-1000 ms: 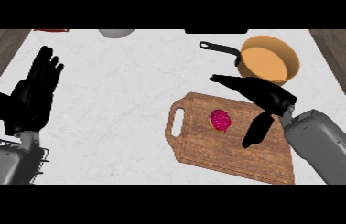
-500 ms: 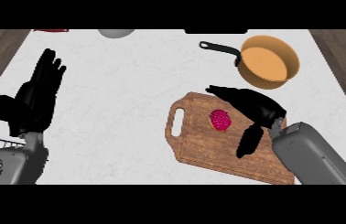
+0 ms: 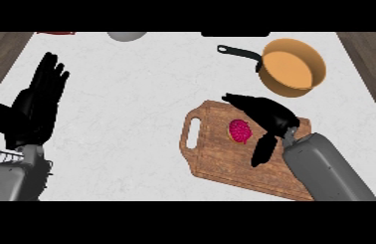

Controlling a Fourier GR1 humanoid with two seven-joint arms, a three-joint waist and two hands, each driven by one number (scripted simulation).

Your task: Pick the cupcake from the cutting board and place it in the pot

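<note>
A pink cupcake (image 3: pixel 240 131) lies near the middle of the wooden cutting board (image 3: pixel 220 161) on the counter's right side. My right hand (image 3: pixel 270 117) hangs over the board just right of the cupcake, open, with the fingers reaching past its far side and the thumb pointing down on its near side, so the cupcake sits in the gap between them. An orange pot (image 3: pixel 294 67) with a black handle stands at the back right, beyond the board. My left hand (image 3: pixel 37 106) rests open at the left edge, fingers up.
A grey bowl (image 3: pixel 127 36) and a red object (image 3: pixel 57 33) show at the counter's back edge. White marble counter (image 3: pixel 140 103) stretches between the left hand and the board.
My right hand has moved left and nearer over the board, closing in on the cupcake's right side. The cupcake, pot and left hand have stayed where they were.
</note>
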